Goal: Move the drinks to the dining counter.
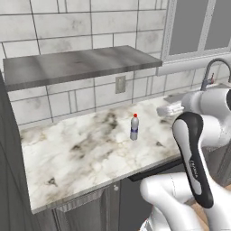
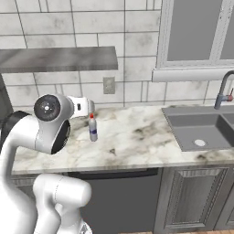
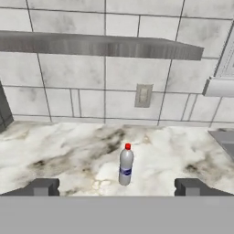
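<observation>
One of the drinks, a greyish bottle [image 3: 125, 165] with a red cap and a blue label, stands upright on the marble worktop [image 1: 81, 153] by the sink. It also shows mid-counter as the bottle [image 1: 134, 127] and, just right of my hand, as the bottle [image 2: 93, 127]. My gripper [image 3: 116, 186] is open, held level and short of the bottle, which sits centred between its two fingertips [image 3: 43, 186] but farther off; nothing is held. The dining counter is out of view.
A grey shelf [image 1: 76, 65] juts from the tiled wall above the worktop, with a wall outlet [image 3: 143, 95] under it. A sink [image 2: 196, 130] with a faucet [image 2: 224, 91] lies to the right. A dark tall unit [image 1: 6, 158] bounds the worktop's left end.
</observation>
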